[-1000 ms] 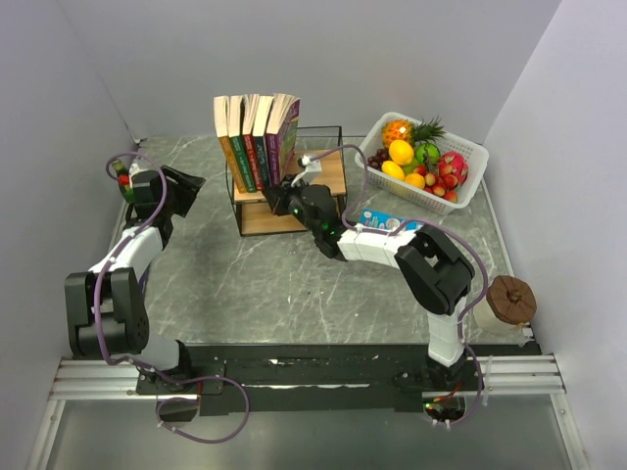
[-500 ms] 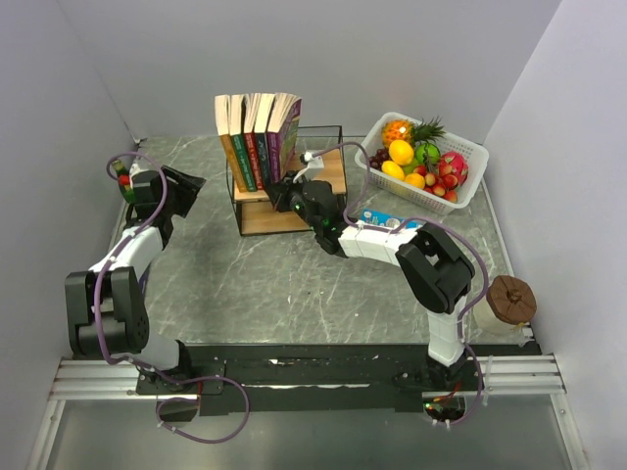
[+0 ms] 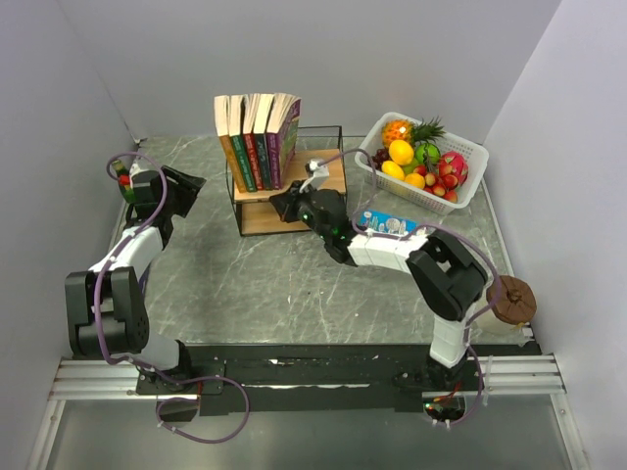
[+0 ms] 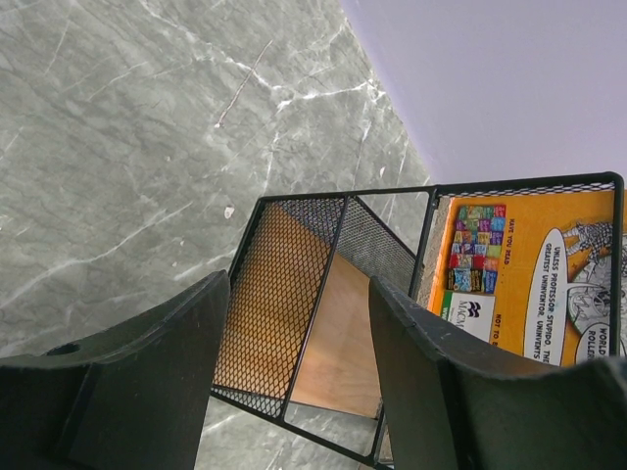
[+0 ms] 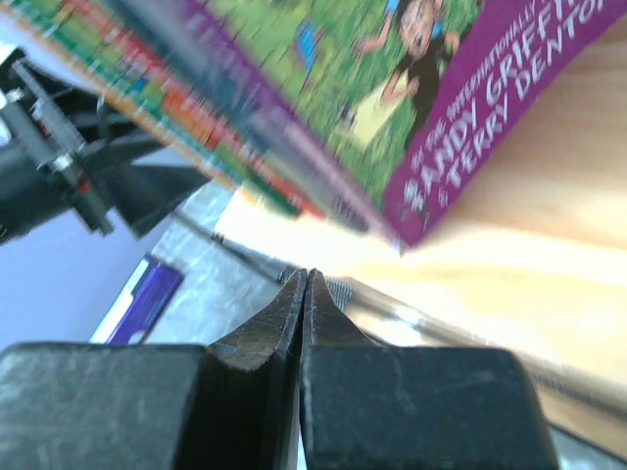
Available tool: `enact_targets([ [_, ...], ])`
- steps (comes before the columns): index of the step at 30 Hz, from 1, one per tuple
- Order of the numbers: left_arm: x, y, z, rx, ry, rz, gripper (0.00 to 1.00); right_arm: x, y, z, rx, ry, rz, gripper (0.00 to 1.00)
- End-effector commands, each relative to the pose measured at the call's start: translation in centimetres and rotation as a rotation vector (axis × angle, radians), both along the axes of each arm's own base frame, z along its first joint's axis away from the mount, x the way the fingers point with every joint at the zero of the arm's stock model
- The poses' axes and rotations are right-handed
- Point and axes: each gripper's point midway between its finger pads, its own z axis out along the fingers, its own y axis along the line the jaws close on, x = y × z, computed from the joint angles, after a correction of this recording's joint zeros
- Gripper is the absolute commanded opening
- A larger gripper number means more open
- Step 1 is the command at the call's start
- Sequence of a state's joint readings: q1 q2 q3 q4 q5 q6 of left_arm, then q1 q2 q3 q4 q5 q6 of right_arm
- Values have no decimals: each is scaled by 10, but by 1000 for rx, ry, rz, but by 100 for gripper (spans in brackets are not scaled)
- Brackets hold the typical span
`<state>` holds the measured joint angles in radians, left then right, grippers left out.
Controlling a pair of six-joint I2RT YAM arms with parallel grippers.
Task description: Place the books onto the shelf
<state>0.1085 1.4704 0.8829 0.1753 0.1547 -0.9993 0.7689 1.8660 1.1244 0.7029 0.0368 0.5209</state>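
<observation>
Standing books [image 3: 257,137] on shelf [image 3: 263,218], right end effector [image 3: 279,206] beside

Colourful books [image 3: 257,137] stand upright on wooden shelf [image 3: 294,181].

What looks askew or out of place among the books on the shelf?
The purple book at the right end of the row on the shelf leans to the right, its top splaying outward, while the other books stand straighter.
</observation>
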Motion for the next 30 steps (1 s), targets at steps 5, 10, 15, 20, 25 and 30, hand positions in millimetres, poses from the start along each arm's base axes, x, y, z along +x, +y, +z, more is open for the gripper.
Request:
enact_targets([
  [5, 3, -3, 18, 1, -54, -16, 65, -32, -31, 70, 44, -151, -9, 0],
  [10, 0, -2, 21, 7, -42, -12, 65, -36, -67, 100, -26, -217, -120, 0],
  [15, -1, -1, 25, 6, -33, -4, 66, -17, -106, 132, -41, -206, -242, 0],
  [20, -7, 3, 24, 14, 31, 17, 70, -7, -134, 141, -55, -138, -275, 0],
  [25, -20, 24, 14, 74, 177, 121, 81, -24, -154, 134, -69, -125, -306, 26],
  [30, -38, 22, 13, 82, 184, 116, 82, -48, -180, 114, -97, -68, -359, 52],
])
